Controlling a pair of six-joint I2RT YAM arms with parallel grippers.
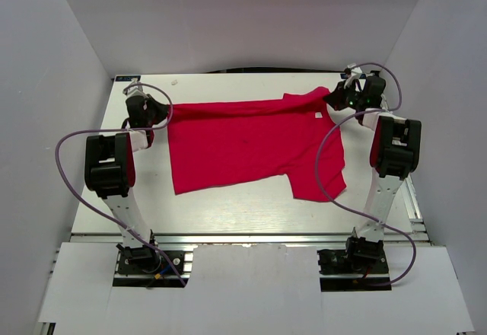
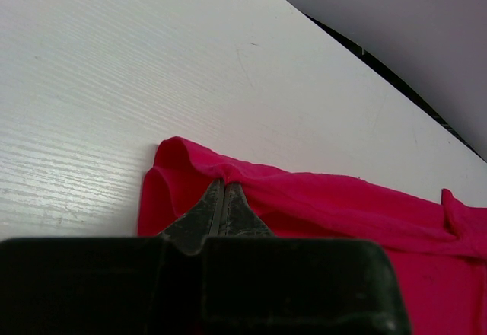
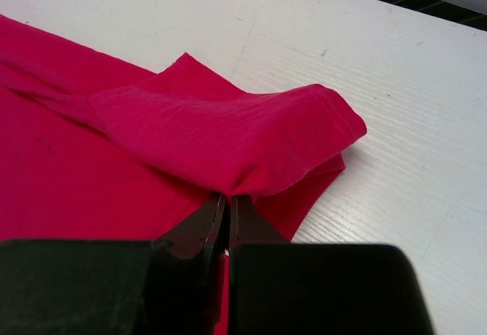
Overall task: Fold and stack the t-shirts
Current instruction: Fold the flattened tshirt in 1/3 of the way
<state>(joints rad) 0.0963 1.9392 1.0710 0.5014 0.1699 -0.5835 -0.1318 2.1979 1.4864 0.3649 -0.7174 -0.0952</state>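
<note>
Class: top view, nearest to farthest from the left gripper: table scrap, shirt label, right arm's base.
1. Small pale scrap on white table, just beyond left gripper.
2. Small white label on red cloth t-shirt, right.
3. Right arm's black base, near-right corner.

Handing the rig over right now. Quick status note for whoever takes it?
Left gripper: fingers shut on the t-shirt's far left corner.
Right gripper: fingers shut on a raised hemmed fold, likely a sleeve, at the far right.
T-shirt: lying sideways on the table, mostly spread flat, collar end to the right.
Done: both far ends gripped.
Left: no fold made yet; fold, then stack.
</note>
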